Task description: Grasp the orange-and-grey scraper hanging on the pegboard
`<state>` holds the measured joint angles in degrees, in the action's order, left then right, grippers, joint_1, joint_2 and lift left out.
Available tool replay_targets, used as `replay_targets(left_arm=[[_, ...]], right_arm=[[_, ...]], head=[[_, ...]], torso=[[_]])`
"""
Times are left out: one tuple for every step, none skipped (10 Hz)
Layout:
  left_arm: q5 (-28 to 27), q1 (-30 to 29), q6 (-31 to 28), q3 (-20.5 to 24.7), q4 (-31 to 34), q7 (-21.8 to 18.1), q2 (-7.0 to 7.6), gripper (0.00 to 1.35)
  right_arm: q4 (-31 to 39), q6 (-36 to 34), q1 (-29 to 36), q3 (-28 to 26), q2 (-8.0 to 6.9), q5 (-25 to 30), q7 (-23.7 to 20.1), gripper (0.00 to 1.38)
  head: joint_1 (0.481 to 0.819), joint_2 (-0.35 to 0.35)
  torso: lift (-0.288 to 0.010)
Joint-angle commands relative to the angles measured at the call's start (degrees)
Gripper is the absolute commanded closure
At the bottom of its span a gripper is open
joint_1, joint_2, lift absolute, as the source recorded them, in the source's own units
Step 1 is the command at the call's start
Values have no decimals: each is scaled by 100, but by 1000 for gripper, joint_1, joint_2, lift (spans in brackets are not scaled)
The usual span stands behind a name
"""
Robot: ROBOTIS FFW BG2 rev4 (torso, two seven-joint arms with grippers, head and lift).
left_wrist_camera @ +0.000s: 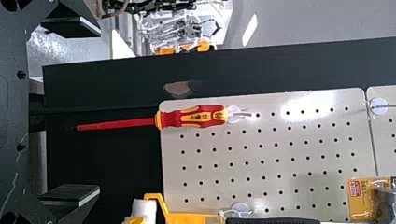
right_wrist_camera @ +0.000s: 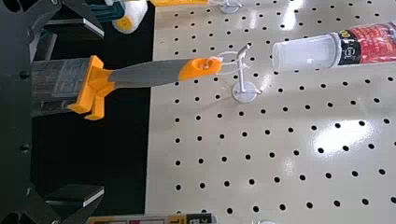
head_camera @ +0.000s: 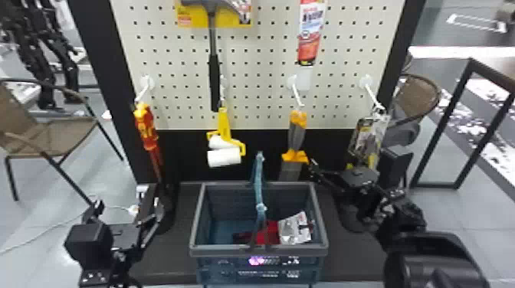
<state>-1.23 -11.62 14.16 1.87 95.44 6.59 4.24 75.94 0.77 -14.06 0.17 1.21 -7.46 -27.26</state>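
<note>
The orange-and-grey scraper (head_camera: 295, 142) hangs from a white hook (head_camera: 294, 89) on the pegboard, blade down, just behind the basket. In the right wrist view the scraper (right_wrist_camera: 154, 72) hangs by its orange end loop, its dark blade lying between my fingers, nearer one pad (right_wrist_camera: 88, 25). My right gripper (right_wrist_camera: 93, 112) is open and touches nothing; in the head view the right gripper (head_camera: 319, 173) sits just right of the blade. My left gripper (head_camera: 152, 214) stands open low at the left, facing the red-and-yellow screwdriver (left_wrist_camera: 187, 116).
A grey basket (head_camera: 199, 218) with a blue handle stands in front of the pegboard, holding a red item and a packet. A yellow paint roller (head_camera: 224, 147), a long-handled tool (head_camera: 214, 65), a tube (head_camera: 310, 32) and a packaged item (head_camera: 369, 136) hang nearby.
</note>
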Motion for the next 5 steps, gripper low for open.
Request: replay_targets(left_arm=[[0, 10, -1, 7, -7, 0, -2, 124], [0, 19, -1, -2, -16, 0, -2, 124], [0, 37, -1, -20, -34, 0, -2, 124], [0, 46, 8, -29, -51, 0, -11, 124], [-9, 54, 8, -46, -60, 0, -11, 122]], right_arm=[[-220, 46, -220, 88, 2, -89, -78, 130], [-492, 99, -413, 176, 2, -256, -263, 130], [-686, 134, -571, 282, 11, -379, -412, 130], [-844, 143, -712, 466, 11, -502, -482, 130], [-1028, 160, -870, 624, 19, -573, -641, 130]], head=[[549, 0], [549, 0], [549, 0], [549, 0], [549, 0]], torso=[[-100], [-100], [-100], [-100], [-100]])
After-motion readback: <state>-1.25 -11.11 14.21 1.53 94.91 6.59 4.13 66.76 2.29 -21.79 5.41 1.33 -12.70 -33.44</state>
